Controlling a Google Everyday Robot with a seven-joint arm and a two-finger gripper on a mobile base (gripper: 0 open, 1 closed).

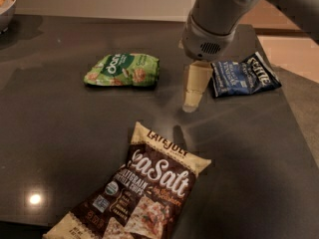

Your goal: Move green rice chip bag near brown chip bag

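The green rice chip bag (123, 69) lies flat on the dark table (60, 123), left of centre. The brown chip bag (142, 190) with white "Sea Salt" lettering lies at the bottom centre, tilted. My gripper (193, 94) hangs from the grey arm (214, 19) over the table. It is to the right of the green bag, apart from it, and above the brown bag's top end. It holds nothing that I can see.
A small dark-blue Kettle bag (243, 74) lies just right of the gripper. A bowl (6, 4) with orange contents sits at the far left corner. The table's right edge (294, 113) runs diagonally, with floor beyond.
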